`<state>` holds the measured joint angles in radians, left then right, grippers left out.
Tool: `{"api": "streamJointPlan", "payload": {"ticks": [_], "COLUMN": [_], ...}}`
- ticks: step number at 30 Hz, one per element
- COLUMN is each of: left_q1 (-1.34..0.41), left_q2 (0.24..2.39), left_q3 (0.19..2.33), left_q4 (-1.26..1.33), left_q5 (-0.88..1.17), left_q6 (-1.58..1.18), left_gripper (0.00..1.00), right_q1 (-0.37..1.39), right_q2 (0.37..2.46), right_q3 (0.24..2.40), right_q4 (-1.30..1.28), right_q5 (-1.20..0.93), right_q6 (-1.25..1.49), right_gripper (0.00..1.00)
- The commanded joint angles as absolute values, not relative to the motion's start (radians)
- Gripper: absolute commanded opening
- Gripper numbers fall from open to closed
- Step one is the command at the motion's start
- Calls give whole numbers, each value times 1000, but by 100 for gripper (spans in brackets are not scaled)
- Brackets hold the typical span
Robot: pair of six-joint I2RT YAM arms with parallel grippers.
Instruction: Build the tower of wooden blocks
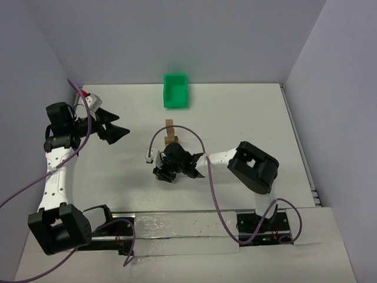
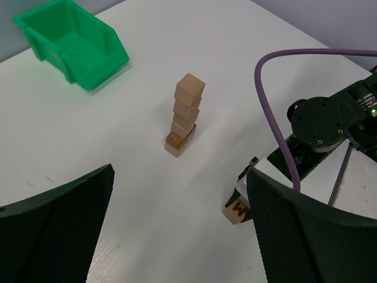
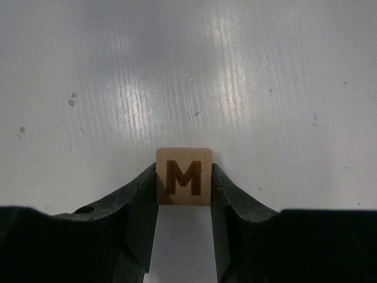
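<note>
The tower (image 2: 185,116) stands near the middle of the white table (image 1: 247,118). It is a narrow column of light-tan wooden cubes, one cube wide above a base about two cubes wide. The cubes are a little twisted against each other, so their corners do not line up. The base shows a darker, grainy face, and the top cube is plain and smooth.

In the top view, the green bin (image 1: 175,90) is at 12 o'clock from the tower and well apart from it. It is made of glossy plastic, with sloped walls and one lower open side.

At 6 o'clock from the tower, the right gripper (image 3: 184,183) is clamped on one wood block (image 2: 237,211). The two black fingers press flat on its left and right sides. The face of the block toward the wrist camera carries a dark burned letter M. Under it the table surface is shiny, with fine streaks.

At 9 o'clock from the tower, the left gripper (image 2: 182,236) is spread wide and holds nothing. Its fingers (image 2: 59,236) are dark and have a fine mesh texture. A purple cable (image 2: 271,106) curves above the right arm.
</note>
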<state>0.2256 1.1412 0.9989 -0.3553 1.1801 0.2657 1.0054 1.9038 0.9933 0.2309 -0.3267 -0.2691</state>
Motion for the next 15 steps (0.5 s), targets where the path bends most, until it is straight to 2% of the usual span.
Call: {"api": "streamJointPlan", "payload": {"ticks": [1,3,4,7,10,12,15], "left_q1": [233,233,233,233,233,233,233], "left_q2": [1114,1114,1114,1117,1131,1148,1159], "left_q3": [1008,1008,1008,1008,1030,1042,1040], "left_q4": [-338,-342,-345,-360,-406,-433,-432], "left_q5": [1206,1206,1206,1210,1226,1239,1238], "left_q6": [269,274,276,293,337,361,362], "left_gripper": [99,99,99,99,99,99,99], "right_q1": [1005,996,993,974,960,949,938], "right_q2": [1846,1810,1793,1709,1651,1609,1574], "right_q3": [969,978,979,1047,1117,1214,1284], "right_q4": [226,198,196,33,-121,-319,-463], "right_q5": [-358,-388,-405,-498,-559,-593,-572], "right_q6": [-245,-238,-239,-267,-345,-418,-502], "right_gripper": [30,23,23,14,11,10,8]}}
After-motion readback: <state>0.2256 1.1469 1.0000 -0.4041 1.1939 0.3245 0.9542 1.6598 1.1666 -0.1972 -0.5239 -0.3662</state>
